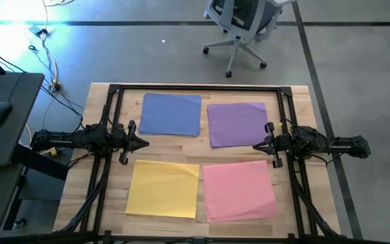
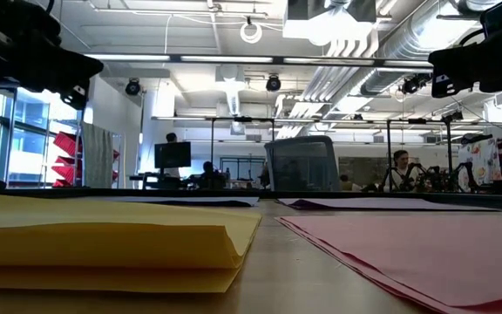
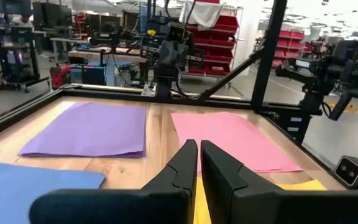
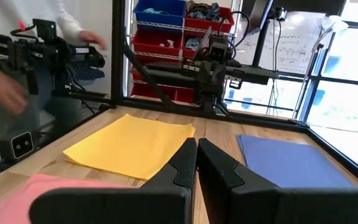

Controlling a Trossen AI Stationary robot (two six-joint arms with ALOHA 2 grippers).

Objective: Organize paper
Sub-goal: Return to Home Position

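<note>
Four stacks of paper lie flat on the wooden table (image 1: 202, 91): blue (image 1: 171, 114) at the far left, purple (image 1: 238, 124) at the far right, yellow (image 1: 162, 188) at the near left, pink (image 1: 240, 190) at the near right. My left gripper (image 1: 145, 141) is shut and points level toward the table's middle from the left edge, above the wood between blue and yellow. My right gripper (image 1: 256, 146) is shut and points level from the right edge, between purple and pink. Neither touches paper.
A black metal frame (image 1: 195, 88) runs around the table's edges. An office chair (image 1: 242, 27) stands beyond the far edge. In the right wrist view a person's hands (image 4: 5, 93) move beside the table's near-left corner. Bare wood shows between the four stacks.
</note>
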